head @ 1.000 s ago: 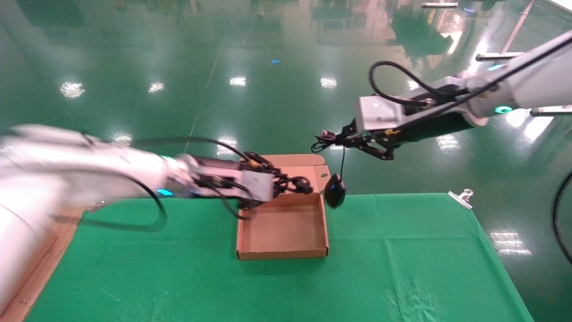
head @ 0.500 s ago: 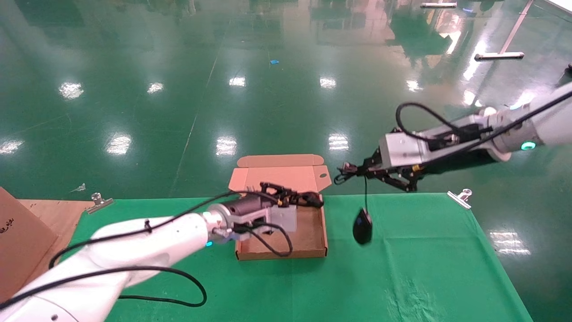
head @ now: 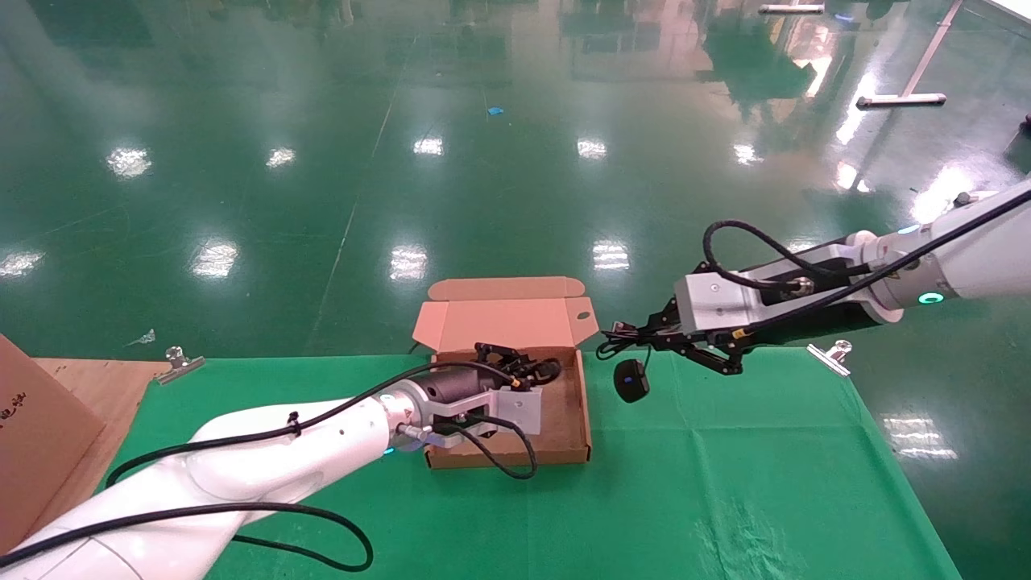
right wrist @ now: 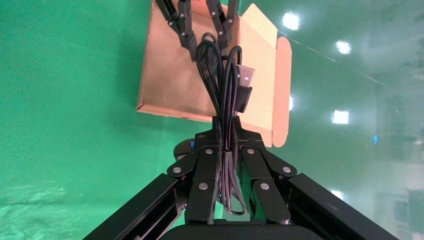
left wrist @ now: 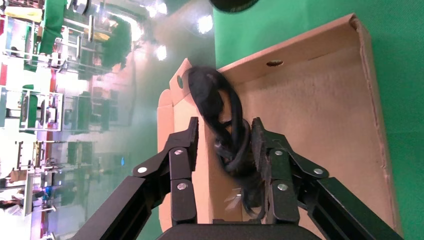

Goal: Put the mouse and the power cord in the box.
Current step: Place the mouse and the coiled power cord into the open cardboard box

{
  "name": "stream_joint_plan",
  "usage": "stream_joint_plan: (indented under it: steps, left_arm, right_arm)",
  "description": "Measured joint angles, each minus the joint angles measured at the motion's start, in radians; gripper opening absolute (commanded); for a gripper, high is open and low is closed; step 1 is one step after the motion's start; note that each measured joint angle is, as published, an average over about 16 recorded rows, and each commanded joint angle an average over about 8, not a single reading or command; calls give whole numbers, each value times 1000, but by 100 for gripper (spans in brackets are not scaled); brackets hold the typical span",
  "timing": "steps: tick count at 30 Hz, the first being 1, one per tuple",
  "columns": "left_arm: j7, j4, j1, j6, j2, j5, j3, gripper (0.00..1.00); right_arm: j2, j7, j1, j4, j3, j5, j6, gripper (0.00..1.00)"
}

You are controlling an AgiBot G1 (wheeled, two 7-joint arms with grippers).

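- Green cloth covers the desk (head: 725, 483), which fills the lower half of the head view; behind it a shiny green floor (head: 322, 161) reflects the ceiling lamps.
- At the centre of the frame the box (head: 564, 439) lies open on the cloth, with its lid standing up on the far side.
- From the lower left the left hand (head: 523, 372) reaches over the far part of the box. Its fingers (left wrist: 182, 155) are opening around the power cord (left wrist: 222, 117), a black bundle that hangs between them just above the cardboard floor.
- From the right edge of the frame the right hand (head: 636, 332) comes in. It is shut on the folded thin cable (right wrist: 225, 85) with the USB plug, and it stays in the air to the right of the box.
- Below this hand the mouse (head: 631, 381) hangs on its cable, just right of the right wall of the box and outside it; whether it touches the cloth I cannot tell.
- My judgement: the cord only needs to be released, while the mouse must still travel to the left, over the right wall, so this wall and the left hand inside the box stand in its way.
- Metal clips (head: 830, 356) hold the cloth at the far corners, and a brown carton (head: 32, 443) stands at the left edge.
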Motion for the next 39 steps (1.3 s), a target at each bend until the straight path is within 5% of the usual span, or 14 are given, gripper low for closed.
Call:
stream_joint_plan:
  steps: [11,23,25,31,33,39]
  left_arm:
    - [-30,33,-22,-1,-12,-123,56,100]
    - [57,113,-29,194,-145,-311,-45,100]
    - [84,120,-25,236,-173,-339,-66,100]
    - [157,134,-13,331,-233,-405,-119,100]
    - [172,140,-10,345,-241,-416,-128,100]
    - [185,149,-8,359,-244,-427,-136,100]
  right_arm:
    - [-76,39,21,10,2,5,15,0]
    - [-169,161,-71,180,-52,31,118,0]
    - [-176,191,-102,224,-74,38,146,9]
    - [-183,276,-193,340,-148,64,232,84]
    - [-184,295,-213,363,-167,71,252,100]
    - [-185,318,-236,386,-192,81,276,100]
